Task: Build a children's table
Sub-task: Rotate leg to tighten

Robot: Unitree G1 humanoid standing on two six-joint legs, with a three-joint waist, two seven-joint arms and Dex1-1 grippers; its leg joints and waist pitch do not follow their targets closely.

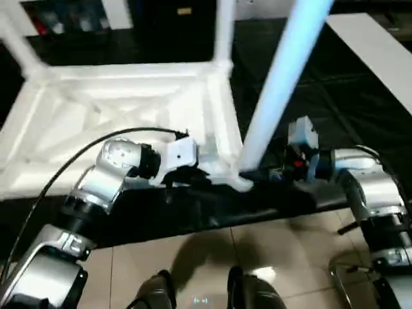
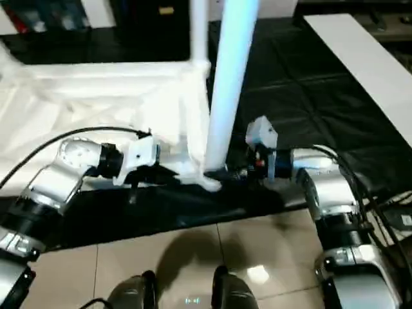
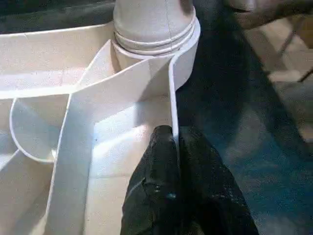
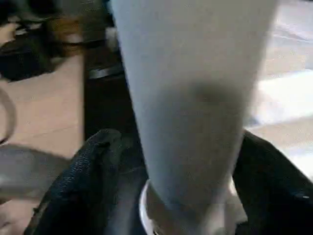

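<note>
The children's table [image 1: 116, 103] lies upside down on the black work table, its ribbed underside facing up. Two of its white legs [image 1: 224, 32] stand in the far corners. A third long white leg [image 1: 277, 84] stands in the near right corner socket [image 3: 156, 34]. My left gripper [image 3: 173, 142] is shut on the thin rim wall just beside that socket. My right gripper [image 4: 186, 161] reaches in from the right at the leg's base. Its black fingers [image 4: 98, 186] stand on either side of the leg, open, with a gap on one side.
The black work table's front edge [image 1: 212, 219] runs just below both grippers, with tiled floor [image 1: 212, 257] beyond it. A long white panel [image 1: 380, 51] lies at the back right. A metal frame [image 1: 341, 277] stands on the floor at the lower right.
</note>
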